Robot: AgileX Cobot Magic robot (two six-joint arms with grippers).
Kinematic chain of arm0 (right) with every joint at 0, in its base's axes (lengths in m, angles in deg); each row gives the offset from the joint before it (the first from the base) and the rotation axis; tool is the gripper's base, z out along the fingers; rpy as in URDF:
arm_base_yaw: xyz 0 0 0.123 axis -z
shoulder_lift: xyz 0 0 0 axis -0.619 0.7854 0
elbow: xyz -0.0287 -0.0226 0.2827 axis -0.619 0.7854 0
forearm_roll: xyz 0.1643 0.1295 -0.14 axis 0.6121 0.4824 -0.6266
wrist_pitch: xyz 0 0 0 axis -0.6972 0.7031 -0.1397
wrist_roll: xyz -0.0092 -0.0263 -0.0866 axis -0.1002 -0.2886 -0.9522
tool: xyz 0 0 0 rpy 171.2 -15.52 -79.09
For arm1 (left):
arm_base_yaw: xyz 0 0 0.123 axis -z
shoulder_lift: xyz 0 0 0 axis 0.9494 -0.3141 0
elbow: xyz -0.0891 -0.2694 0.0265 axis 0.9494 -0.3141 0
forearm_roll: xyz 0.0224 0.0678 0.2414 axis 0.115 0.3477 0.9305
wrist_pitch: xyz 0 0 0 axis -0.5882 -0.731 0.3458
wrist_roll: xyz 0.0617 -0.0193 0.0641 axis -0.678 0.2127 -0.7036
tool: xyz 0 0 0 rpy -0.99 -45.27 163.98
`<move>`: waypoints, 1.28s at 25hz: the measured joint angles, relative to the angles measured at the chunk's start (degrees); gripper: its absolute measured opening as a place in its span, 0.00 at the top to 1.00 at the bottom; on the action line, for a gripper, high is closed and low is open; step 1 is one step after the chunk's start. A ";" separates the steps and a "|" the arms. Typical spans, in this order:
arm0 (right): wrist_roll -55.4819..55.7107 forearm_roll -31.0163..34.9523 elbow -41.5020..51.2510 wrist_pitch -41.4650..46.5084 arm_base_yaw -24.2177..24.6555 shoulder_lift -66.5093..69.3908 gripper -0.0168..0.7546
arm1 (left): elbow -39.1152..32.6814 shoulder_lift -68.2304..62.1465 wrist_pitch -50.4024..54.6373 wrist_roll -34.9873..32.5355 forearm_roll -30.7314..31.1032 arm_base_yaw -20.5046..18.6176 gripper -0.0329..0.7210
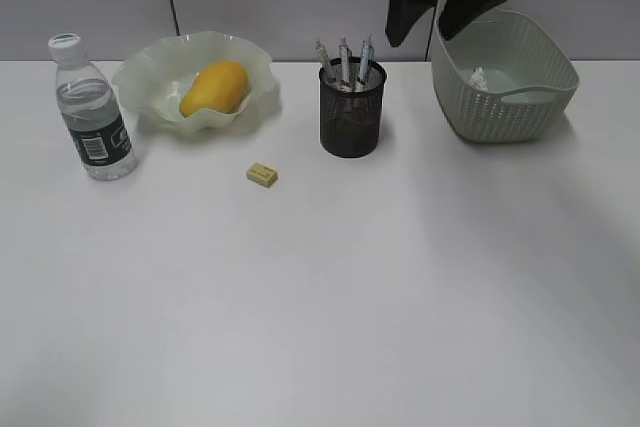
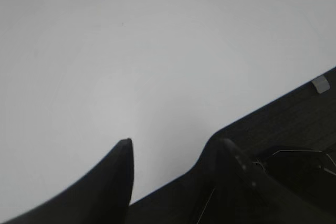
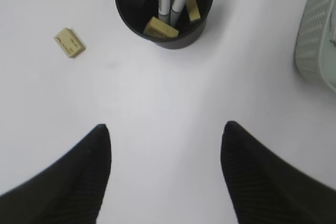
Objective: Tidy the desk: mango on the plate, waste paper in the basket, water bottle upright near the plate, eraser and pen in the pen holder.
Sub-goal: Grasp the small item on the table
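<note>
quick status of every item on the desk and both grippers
mango: lying in the plate
water bottle: upright, capped, left of plate
waste paper: inside the basket
pen holder: upright, three pens and erasers inside
loose eraser: on the desk, outside the holder
left gripper: open, empty
right gripper: open, empty

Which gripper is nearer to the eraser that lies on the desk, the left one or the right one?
Right. The right gripper hangs open, with the eraser on the desk ahead, left of the pen holder. The left gripper is at the desk's edge; its view shows no eraser.
</note>
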 joint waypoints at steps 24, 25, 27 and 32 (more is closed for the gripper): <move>-2.14 -6.28 59.11 -5.91 0.00 -50.19 0.31 | 0.00 0.00 -0.05 0.00 0.00 0.00 0.44; -2.14 -6.28 61.66 -6.63 0.00 -52.38 0.31 | 0.00 0.00 -0.19 0.00 0.00 0.00 0.44; -2.14 -6.28 65.85 -7.85 0.00 -56.67 0.31 | 0.00 0.00 -0.32 0.00 0.00 0.00 0.44; -2.14 -6.28 73.29 -8.76 0.00 -65.68 0.31 | 0.00 -0.11 -0.68 0.00 0.00 0.00 0.44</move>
